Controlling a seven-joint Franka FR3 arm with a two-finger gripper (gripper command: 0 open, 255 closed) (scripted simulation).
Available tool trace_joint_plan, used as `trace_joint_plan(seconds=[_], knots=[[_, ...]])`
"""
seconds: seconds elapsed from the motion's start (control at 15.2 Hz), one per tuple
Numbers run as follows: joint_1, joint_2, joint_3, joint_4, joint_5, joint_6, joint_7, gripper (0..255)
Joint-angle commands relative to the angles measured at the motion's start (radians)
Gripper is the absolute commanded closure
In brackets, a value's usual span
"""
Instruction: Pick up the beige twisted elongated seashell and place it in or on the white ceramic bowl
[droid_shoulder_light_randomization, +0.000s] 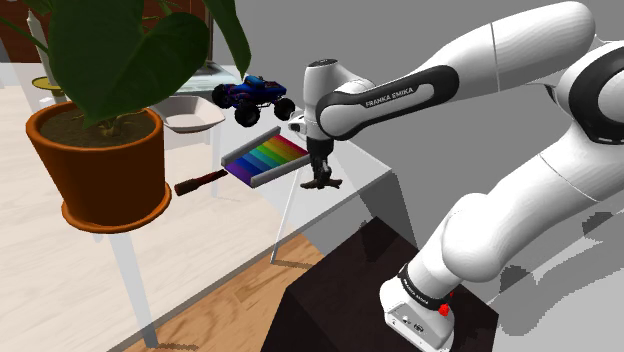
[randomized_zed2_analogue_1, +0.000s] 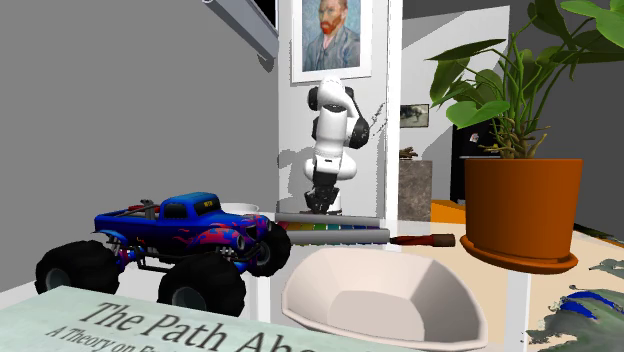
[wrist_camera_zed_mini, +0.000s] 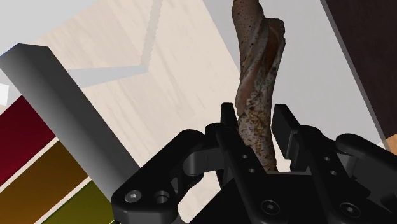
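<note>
The brown-beige twisted seashell (wrist_camera_zed_mini: 257, 63) sticks out long and spiralled from between my black fingers (wrist_camera_zed_mini: 284, 124). My gripper (wrist_camera_zed_mini: 257, 124) is shut on its lower end. In the shoulder view the gripper (droid_shoulder_light_randomization: 322, 182) hangs just above the glass table's near edge, beside the rainbow-striped tray (droid_shoulder_light_randomization: 265, 158), with the shell (droid_shoulder_light_randomization: 326, 184) a small dark bit at its tips. The white bowl (droid_shoulder_light_randomization: 195, 121) sits further back, behind the arm and to the right of the toy truck. It is small and behind the truck in the second exterior view, bowl (randomized_zed2_analogue_1: 380, 295).
A big terracotta pot (droid_shoulder_light_randomization: 100, 165) with a leafy plant stands at the shoulder view's left. A blue monster truck (droid_shoulder_light_randomization: 252, 97) is beside the bowl. A brown-handled tool (droid_shoulder_light_randomization: 200, 183) lies by the tray. A book (randomized_zed2_analogue_1: 120, 325) lies beside the truck. The dark stand (droid_shoulder_light_randomization: 350, 300) is below.
</note>
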Motion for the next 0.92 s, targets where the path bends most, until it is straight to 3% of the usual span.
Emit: trace_joint_plan(seconds=[0.0,0.33,0.86], knots=[[0.0,0.0,0.0,0.0,0.0,0.0,0.0,255],[0.0,0.0,0.0,0.0,0.0,0.0,0.0,255],[0.002,-0.058,0.0,0.058,0.011,-0.115,-0.018,255]])
